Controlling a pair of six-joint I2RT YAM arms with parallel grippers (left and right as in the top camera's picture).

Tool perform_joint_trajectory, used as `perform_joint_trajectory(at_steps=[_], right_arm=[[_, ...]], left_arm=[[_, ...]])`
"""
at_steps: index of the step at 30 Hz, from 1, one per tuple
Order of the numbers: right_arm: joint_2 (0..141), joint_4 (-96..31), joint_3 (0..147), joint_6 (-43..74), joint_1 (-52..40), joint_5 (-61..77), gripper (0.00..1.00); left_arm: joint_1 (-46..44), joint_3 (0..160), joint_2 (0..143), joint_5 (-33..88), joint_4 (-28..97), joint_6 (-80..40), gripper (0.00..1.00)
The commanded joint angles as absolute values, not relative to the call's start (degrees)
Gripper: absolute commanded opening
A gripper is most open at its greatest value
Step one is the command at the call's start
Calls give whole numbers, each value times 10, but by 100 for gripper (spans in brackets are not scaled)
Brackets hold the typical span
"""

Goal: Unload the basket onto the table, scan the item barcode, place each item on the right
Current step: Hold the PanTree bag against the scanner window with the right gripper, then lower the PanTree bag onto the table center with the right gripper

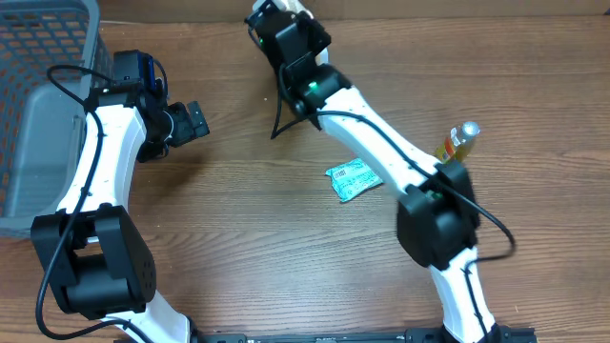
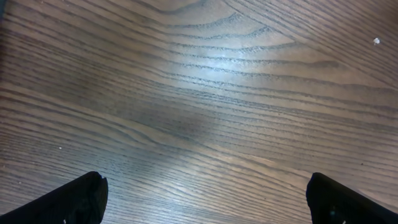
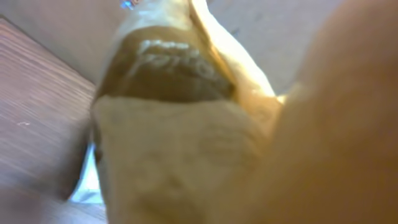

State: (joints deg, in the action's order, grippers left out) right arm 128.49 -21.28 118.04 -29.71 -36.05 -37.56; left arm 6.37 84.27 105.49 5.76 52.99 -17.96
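A: Left end effector (image 1: 195,120)?
B: Spread wide over bare worktop (image 2: 199,93).
A: Right end effector (image 1: 270,13)?
B: Pressed together, far edge. Blurry tan item (image 3: 174,124) right against it; can't tell if it's gripped.

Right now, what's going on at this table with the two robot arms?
The right claw is out at the far edge of the table, shut on what looks like a tan item. Its camera view is too blurred to say what the item is. The left claw hangs wide open over bare wood, holding nothing. A teal packet and a small bottle sit loose near the right arm, and a grey basket stands in the far left corner.
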Motion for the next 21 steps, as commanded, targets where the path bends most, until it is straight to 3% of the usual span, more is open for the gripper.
perform_joint_trajectory(at_steps=[1, 10, 16, 21], right_arm=[[1218, -278, 1193, -159, -361, -304, 4], [1185, -527, 1193, 2, -337, -41, 4], [1192, -703, 1192, 14, -301, 201, 4], [1194, -771, 1178, 13, -289, 211, 4]], left_arm=[[62, 848, 1045, 58, 531, -180, 100], [62, 848, 1045, 58, 531, -180, 100], [62, 848, 1045, 58, 531, -180, 99], [62, 848, 1045, 58, 531, -180, 99]])
